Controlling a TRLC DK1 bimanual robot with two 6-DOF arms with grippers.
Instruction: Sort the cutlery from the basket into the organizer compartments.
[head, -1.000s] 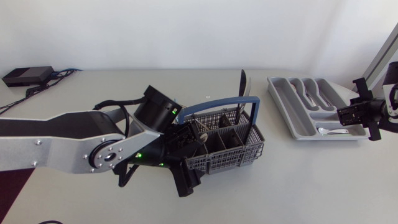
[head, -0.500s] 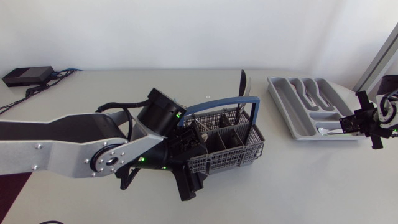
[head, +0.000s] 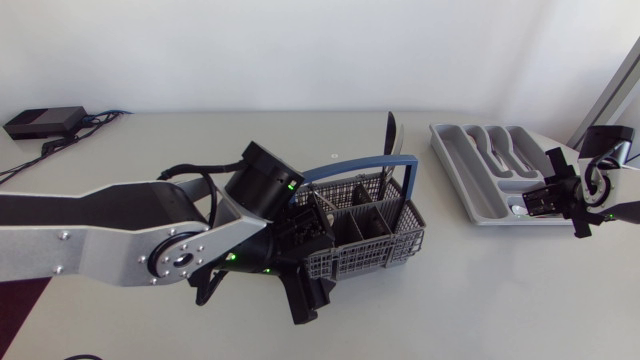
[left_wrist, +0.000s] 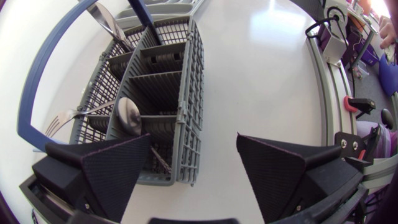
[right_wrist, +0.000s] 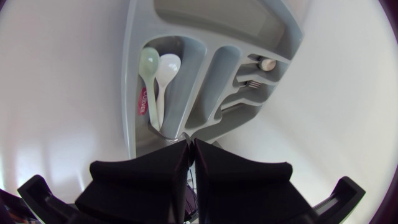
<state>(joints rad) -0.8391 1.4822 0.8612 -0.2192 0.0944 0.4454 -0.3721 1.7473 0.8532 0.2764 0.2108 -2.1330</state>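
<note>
The grey wire basket (head: 372, 240) with a blue handle (head: 352, 170) stands mid-table. In the left wrist view it holds a fork (left_wrist: 62, 119), a spoon (left_wrist: 127, 116) and a dark-handled knife (left_wrist: 147, 14). My left gripper (head: 305, 258) (left_wrist: 194, 140) is open at the basket's near end, one finger over the basket and one over bare table. The grey organizer (head: 455, 170) (right_wrist: 134, 81) lies at the right, with pale spoons (right_wrist: 158, 74) in one compartment. My right gripper (head: 542, 198) (right_wrist: 189, 148) is shut and empty over the organizer's near end.
A black box (head: 45, 122) with cables sits at the table's back left corner. The knife (head: 390, 135) sticks up past the basket's far rim. Bare table (head: 480, 290) lies in front of the basket and organizer.
My right gripper has swung left, from beside the organizer's end to over it. The left arm has edged slightly right along the basket; its fingers stay open.
</note>
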